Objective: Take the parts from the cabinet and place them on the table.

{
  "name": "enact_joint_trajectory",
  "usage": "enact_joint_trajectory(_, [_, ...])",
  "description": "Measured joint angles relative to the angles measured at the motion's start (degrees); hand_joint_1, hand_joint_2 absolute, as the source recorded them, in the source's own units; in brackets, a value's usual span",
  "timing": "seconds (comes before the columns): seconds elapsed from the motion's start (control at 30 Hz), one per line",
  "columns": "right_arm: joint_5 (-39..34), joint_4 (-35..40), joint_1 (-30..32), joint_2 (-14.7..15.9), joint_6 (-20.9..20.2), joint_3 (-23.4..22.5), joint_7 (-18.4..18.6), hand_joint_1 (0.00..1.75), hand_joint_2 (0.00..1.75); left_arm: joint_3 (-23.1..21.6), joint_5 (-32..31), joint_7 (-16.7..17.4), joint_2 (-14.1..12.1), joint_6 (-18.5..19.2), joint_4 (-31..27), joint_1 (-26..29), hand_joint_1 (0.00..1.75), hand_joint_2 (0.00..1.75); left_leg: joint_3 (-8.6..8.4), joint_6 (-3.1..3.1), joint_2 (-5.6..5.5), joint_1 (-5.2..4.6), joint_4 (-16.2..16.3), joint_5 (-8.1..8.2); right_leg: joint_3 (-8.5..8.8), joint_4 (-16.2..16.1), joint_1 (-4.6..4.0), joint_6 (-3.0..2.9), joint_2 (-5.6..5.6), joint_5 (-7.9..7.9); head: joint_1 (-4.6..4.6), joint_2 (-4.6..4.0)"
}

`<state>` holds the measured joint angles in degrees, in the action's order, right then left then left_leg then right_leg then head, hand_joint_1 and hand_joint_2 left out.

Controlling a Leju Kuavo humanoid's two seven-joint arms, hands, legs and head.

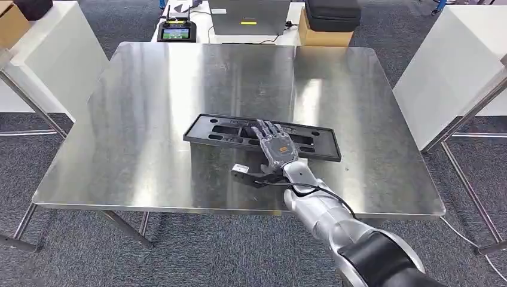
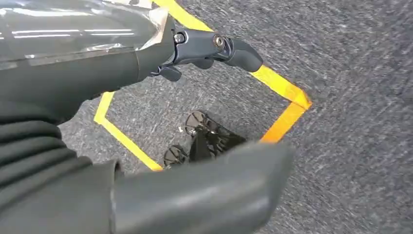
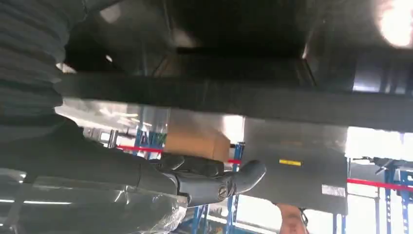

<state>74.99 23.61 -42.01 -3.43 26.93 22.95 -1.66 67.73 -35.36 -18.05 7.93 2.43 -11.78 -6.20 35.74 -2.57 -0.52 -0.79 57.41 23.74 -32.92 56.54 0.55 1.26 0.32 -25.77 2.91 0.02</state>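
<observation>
Part [image 1: 239, 133] on the steel table [image 1: 149, 107]: a long, flat black plastic panel with cut-outs, lying flat toward the table's near edge.

Head view: the right hand [image 1: 276, 145] lies palm-down on the part's right half, fingers straight and spread, gripping nothing. The panel looks light and stiff, probably slick on polished steel; its long edges or slot rims seem the best holds. Left wrist view: the left hand [image 2: 195, 51] hangs over grey carpet and yellow floor tape [image 2: 282, 90], fingers apart, holding nothing. Right wrist view: the right hand's fingers [image 3: 214, 183] extend beside the part's dark edge [image 3: 234, 100], not closed on it.
</observation>
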Motion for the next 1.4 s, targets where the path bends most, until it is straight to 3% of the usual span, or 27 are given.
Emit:
enact_joint_trajectory(0.17, [-0.11,1.14,0.78,0.02,0.44,-1.29,-1.27,0.00,1.75,0.07,-0.09,0.76,0.00,-0.17,0.00,0.10,0.00,0.00,-0.01,0.00,0.00,-0.01,0.00,0.00,0.01,0.00,0.00,0.00,0.00,0.00,0.02,0.00])
enact_joint_trajectory(0.33, [-0.87,3.19,1.41,0.02,3.48,-2.74,-3.48,0.00,1.75,0.26,-0.50,1.51,0.02,-1.31,0.00,0.14,0.00,0.00,-0.01,0.00,0.00,-0.01,0.00,0.00,0.01,0.00,0.00,0.00,0.00,0.00,0.02,0.00])
enact_joint_trajectory(0.47, [-5.05,8.42,3.24,-0.09,5.97,-4.11,-8.40,0.00,1.75,0.44,-0.94,2.21,0.07,-3.54,0.00,0.16,0.00,0.00,-0.01,0.00,-0.01,0.00,0.00,0.00,0.01,0.00,0.00,0.00,0.00,0.00,0.02,0.00])
enact_joint_trajectory(0.6, [-16.94,22.03,9.50,-0.31,6.06,-5.95,-17.56,0.00,1.75,0.85,-1.18,2.84,0.15,-5.23,0.00,0.22,0.00,0.00,0.00,0.01,-0.03,0.02,0.00,0.01,0.00,0.00,0.00,-0.01,-0.02,-0.02,0.02,0.00])
enact_joint_trajectory(0.73, [-18.77,35.81,15.11,-0.22,6.91,-6.38,-18.47,0.00,1.75,0.92,-1.61,3.37,0.39,-6.03,0.00,0.30,0.00,0.00,0.00,0.05,0.02,0.02,-0.01,0.07,-0.02,0.00,0.00,-0.02,0.00,-0.05,0.02,0.00])
enact_joint_trajectory(0.9, [-20.31,42.60,17.63,0.02,7.85,-6.54,-19.72,0.00,1.75,1.07,-1.88,3.58,0.48,-6.49,0.00,0.28,0.00,0.00,-0.03,0.03,0.01,0.01,-0.01,0.07,-0.02,-0.02,0.00,-0.02,-0.01,-0.05,0.02,0.00])
enact_joint_trajectory(1.0, [-23.52,49.30,21.08,0.15,12.24,-6.56,-26.04,0.00,1.75,1.09,-2.43,4.59,0.55,-7.96,0.00,0.36,0.00,0.00,-0.04,0.02,-0.03,0.01,-0.01,0.07,0.03,-0.02,0.00,-0.01,-0.05,-0.05,0.02,0.00])
enact_joint_trajectory(1.2, [-28.64,66.85,31.54,-0.94,12.61,-6.23,-36.40,0.00,1.75,1.18,-3.41,5.44,0.83,-10.92,0.00,0.34,0.00,0.00,-0.04,0.01,-0.04,0.01,-0.01,0.17,0.03,-0.02,0.00,0.15,-0.05,-0.17,0.02,0.00])
enact_joint_trajectory(1.33, [-42.44,75.37,37.19,-1.27,12.59,-5.71,-38.10,0.00,1.75,1.38,-3.17,5.81,1.20,-14.43,0.00,0.31,0.00,0.00,-0.07,0.06,-0.03,0.01,-0.02,0.27,0.06,-0.03,0.00,0.18,-0.05,-0.27,0.02,0.00])
enact_joint_trajectory(1.4, [-52.14,77.07,39.71,-0.70,12.37,-5.05,-38.23,0.00,1.75,1.55,-2.95,8.60,1.38,-16.32,0.00,0.29,0.00,0.00,-0.15,-0.13,-0.03,-0.16,0.02,0.48,0.17,-0.11,0.17,0.32,-0.04,-0.31,0.02,0.00])
